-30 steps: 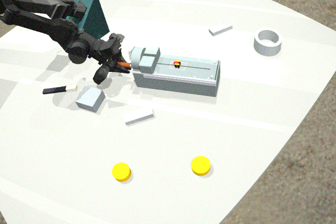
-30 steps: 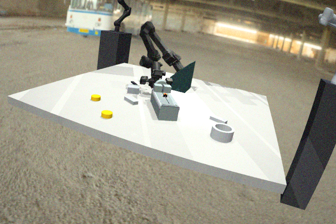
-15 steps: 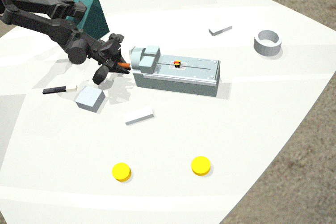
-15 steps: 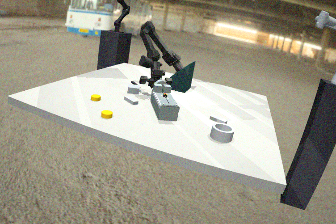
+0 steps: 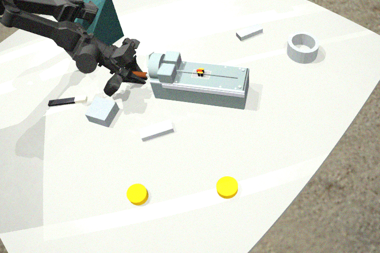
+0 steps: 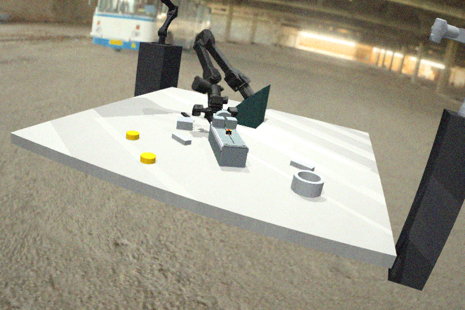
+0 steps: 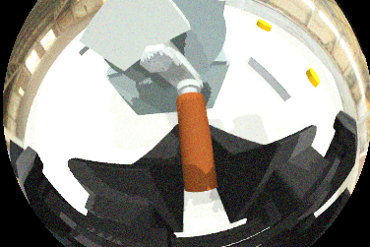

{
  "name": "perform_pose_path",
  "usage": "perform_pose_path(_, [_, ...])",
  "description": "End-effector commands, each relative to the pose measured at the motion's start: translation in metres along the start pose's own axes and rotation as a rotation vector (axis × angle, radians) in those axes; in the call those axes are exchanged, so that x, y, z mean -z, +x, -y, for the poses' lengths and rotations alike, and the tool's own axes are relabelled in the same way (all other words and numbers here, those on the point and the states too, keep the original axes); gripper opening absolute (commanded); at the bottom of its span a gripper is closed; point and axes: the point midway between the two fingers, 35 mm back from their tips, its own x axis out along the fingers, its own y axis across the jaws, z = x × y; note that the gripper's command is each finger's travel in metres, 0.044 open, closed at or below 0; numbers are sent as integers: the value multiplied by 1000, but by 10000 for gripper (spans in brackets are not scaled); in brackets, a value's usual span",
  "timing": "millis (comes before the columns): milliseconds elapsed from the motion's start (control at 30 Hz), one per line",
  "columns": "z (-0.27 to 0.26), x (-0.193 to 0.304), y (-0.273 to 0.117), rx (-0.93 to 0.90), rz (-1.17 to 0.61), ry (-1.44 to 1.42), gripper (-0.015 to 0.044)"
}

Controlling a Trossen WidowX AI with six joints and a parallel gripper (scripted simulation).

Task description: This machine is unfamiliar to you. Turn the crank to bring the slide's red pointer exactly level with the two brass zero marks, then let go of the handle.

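The grey-green machine [image 5: 211, 83] [image 6: 229, 148] stands on the table with a slot along its top. Its small red pointer [image 5: 199, 70] sits in the slot left of the middle in the top view, close against yellow marks. Whether it is exactly level with the brass marks is too small to tell. The orange crank handle [image 5: 139, 74] [image 7: 196, 139] sticks out from the machine's left end, joined to a grey crank arm [image 7: 172, 63] in the wrist view. My gripper [image 5: 141, 78] [image 7: 198, 152] is shut on the handle, with one dark finger on each side. The exterior view hides the handle behind the machine.
A teal wedge [image 5: 99, 14] [image 6: 255, 107] stands behind the gripper. A grey block [image 5: 102, 110], a black-handled tool [image 5: 62, 101] and a flat bar [image 5: 157, 130] lie in front. Two yellow discs [image 5: 137, 193] [image 5: 227, 186] lie farther forward. Another bar [image 5: 249, 32] and a grey ring [image 5: 302, 55] lie right.
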Motion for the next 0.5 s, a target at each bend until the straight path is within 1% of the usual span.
perform_pose_path(0, [8,-3,-4,24,7,-1,0])
perform_pose_path(467, [12,-7,-8,24,7,0,0])
